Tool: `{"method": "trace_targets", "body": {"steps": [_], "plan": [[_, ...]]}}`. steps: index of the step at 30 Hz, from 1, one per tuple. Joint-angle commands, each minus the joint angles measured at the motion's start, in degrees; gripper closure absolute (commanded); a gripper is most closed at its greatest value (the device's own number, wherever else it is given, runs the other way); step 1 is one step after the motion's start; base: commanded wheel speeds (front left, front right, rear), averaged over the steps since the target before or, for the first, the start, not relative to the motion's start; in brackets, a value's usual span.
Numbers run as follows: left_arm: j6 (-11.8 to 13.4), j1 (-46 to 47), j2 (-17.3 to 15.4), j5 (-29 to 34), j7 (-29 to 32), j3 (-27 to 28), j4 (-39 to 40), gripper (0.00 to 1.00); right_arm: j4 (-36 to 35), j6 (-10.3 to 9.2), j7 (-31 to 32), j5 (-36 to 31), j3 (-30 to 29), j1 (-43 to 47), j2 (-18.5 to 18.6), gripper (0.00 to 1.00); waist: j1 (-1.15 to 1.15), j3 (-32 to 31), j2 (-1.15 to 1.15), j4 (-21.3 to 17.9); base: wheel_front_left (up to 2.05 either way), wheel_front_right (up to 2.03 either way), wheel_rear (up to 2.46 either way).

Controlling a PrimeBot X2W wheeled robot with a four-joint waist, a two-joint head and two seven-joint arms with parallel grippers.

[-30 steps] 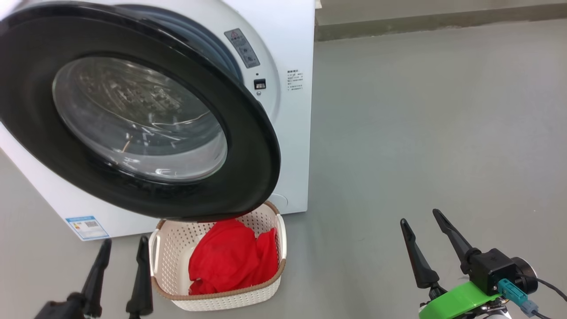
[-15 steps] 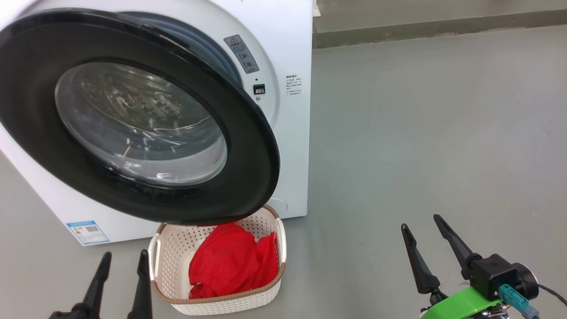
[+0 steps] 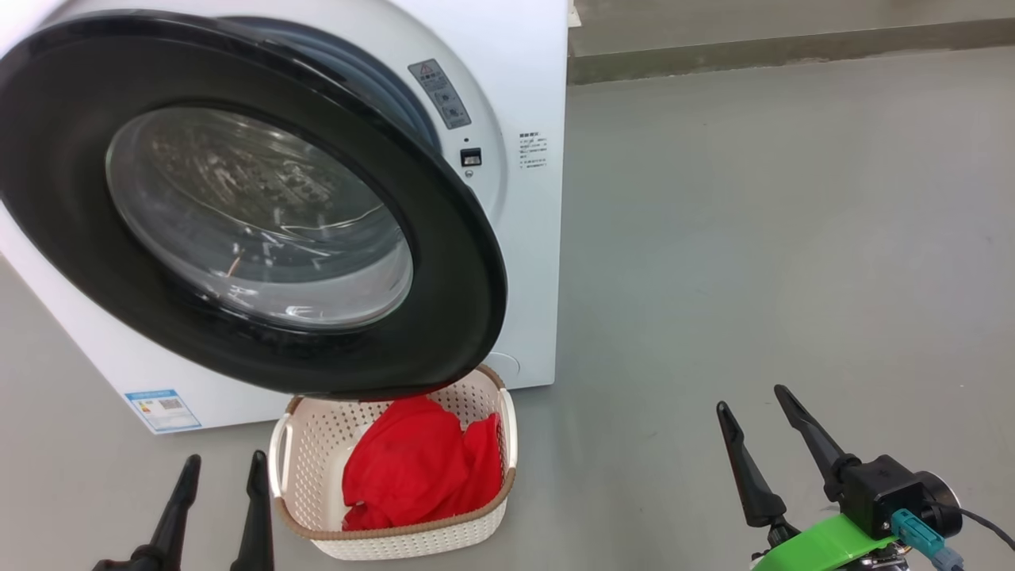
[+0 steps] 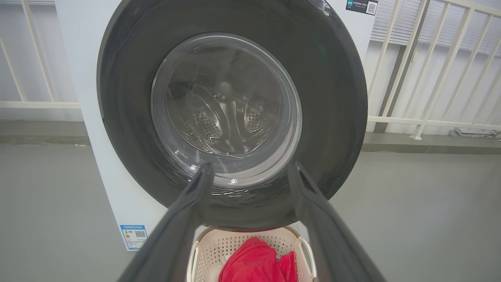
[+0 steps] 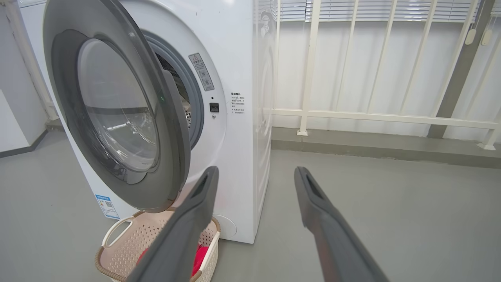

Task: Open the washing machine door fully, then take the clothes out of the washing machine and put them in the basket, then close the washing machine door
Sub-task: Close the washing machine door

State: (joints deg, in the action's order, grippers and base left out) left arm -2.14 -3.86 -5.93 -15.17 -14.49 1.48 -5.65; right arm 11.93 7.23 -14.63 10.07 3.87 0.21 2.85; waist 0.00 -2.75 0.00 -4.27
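The basket (image 3: 317,444) sits against the washing machine (image 3: 523,238), red clothes (image 3: 420,468) heaped inside; the washing machine door (image 3: 262,214) hangs swung out over the basket's far edge; left gripper (image 3: 225,460) just left of the basket, fingers wide apart, empty; right gripper (image 3: 752,398) well to its right, equally spread, holding nothing.

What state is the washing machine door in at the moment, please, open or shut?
Open, partway: the washing machine door stands swung out from the washing machine, with the grey rubber ring exposed behind it.

bright even light; glare streaks the door (image 3: 262,226).
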Motion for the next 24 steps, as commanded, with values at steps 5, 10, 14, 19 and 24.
{"method": "trace_targets", "body": {"steps": [5, 10, 14, 19, 24], "plan": [[-0.78, 1.32, 0.17, 1.16, -0.51, 1.93, 0.69, 0.00, -0.67, 0.25, -0.37, 0.18, 1.80, -2.06, 0.04, 0.54, 0.00, 0.39, 0.00, 1.19, 0.00, 0.00, 0.00], [-1.23, 1.80, 0.46, 1.95, -0.51, 1.35, 0.43, 0.00, 1.27, 0.25, -0.37, 0.22, 4.31, -4.03, 0.03, 1.00, 0.00, 0.85, 0.00, 2.86, 0.00, 0.00, 0.00], [-1.54, 2.04, 0.71, 2.27, -0.51, 0.99, 0.21, 0.00, 2.79, 0.25, -0.37, 1.08, 7.04, -6.07, 0.03, 1.00, 0.00, 1.22, 0.00, 4.32, 0.00, 0.00, 0.00], [-1.78, 2.44, 1.13, 2.14, -0.51, 0.68, 0.18, 0.00, 5.89, 0.25, -0.37, 2.33, 10.41, -9.86, 0.03, 1.00, 0.00, 1.96, 0.00, 6.35, 0.00, 0.00, 0.00], [-2.27, 3.40, 1.73, 1.18, -0.51, -0.35, 0.13, 0.00, 12.22, 0.25, -0.37, 3.30, 16.09, -16.88, 0.03, 1.00, 0.00, 3.82, 0.00, 8.89, 0.00, 0.00, 0.00]]}}
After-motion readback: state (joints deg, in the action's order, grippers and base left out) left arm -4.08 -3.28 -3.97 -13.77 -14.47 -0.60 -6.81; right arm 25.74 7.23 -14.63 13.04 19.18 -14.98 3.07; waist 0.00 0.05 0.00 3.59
